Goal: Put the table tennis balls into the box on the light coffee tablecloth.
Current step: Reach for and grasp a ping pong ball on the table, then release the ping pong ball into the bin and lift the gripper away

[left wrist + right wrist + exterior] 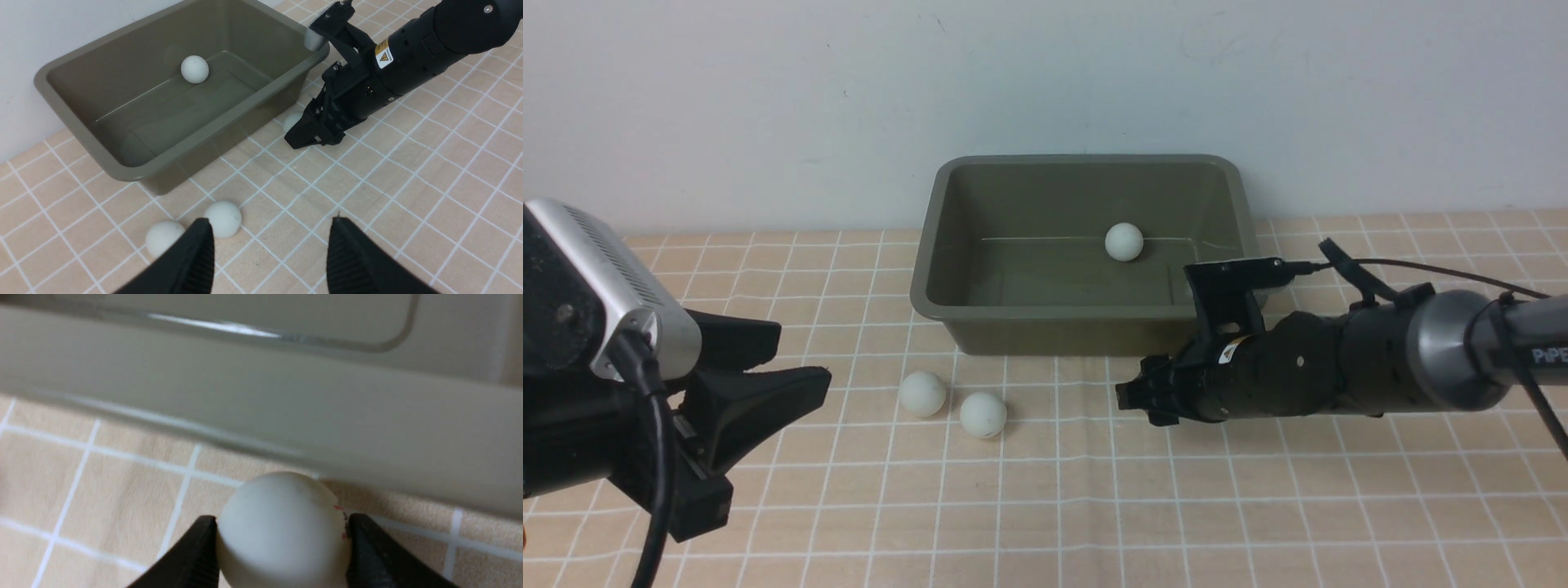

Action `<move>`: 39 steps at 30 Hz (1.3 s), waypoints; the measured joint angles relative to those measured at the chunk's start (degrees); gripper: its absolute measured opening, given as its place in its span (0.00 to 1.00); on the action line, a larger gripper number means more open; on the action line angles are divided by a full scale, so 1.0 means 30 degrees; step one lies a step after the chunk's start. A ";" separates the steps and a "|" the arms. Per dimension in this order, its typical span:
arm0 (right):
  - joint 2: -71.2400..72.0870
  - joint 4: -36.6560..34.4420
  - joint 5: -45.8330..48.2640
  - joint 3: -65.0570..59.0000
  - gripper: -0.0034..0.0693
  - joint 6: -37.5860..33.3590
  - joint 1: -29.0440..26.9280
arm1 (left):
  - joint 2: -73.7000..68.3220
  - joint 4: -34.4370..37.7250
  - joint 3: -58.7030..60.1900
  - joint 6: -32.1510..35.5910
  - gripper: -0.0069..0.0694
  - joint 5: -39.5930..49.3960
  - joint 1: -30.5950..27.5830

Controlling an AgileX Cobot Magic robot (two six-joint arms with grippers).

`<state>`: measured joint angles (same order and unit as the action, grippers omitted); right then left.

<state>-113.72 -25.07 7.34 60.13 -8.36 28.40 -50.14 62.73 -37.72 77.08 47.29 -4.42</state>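
Right gripper [282, 522]: pinching a ball [282, 539] on the tablecloth [1258, 506] at the box's [929, 245] 5 o'clock, still below the rim.
Left gripper [269, 245]: spread above the loose balls [922, 394] at 7 o'clock.
Boxed ball [1124, 242]: inside, toward 12 o'clock.

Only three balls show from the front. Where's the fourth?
The fourth ball lies on the tablecloth, pinched by the right tool, before the box's near wall at its right end, hidden by that arm from the front.
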 joint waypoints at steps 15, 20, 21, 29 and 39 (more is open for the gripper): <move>0.7388 0.5068 0.8234 -0.0054 0.54 -0.0838 0.0000 | 0.0000 0.0000 0.0000 0.0000 0.49 -0.0381 0.0000; 0.8640 0.4978 0.6965 0.0847 0.54 -0.0901 -0.0246 | 0.0000 0.0000 0.0000 0.0000 0.49 -0.0381 0.0000; 0.8303 0.4816 0.6901 0.1378 0.54 -0.0922 -0.0440 | 0.0000 0.0000 0.0000 0.0000 0.49 -0.0381 0.0000; 0.4329 0.4614 0.6841 0.5020 0.54 -0.1025 -0.1751 | 0.0000 0.0000 0.0000 -0.0102 0.49 -0.0381 0.0000; 0.1226 0.4242 0.6928 0.7743 0.55 -0.1025 -0.2717 | -0.0015 0.0000 0.0000 -0.0124 0.49 -0.0396 0.0000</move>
<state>-110.04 -12.35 28.13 83.36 -11.43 20.25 -50.18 62.73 -37.72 76.71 46.11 -4.42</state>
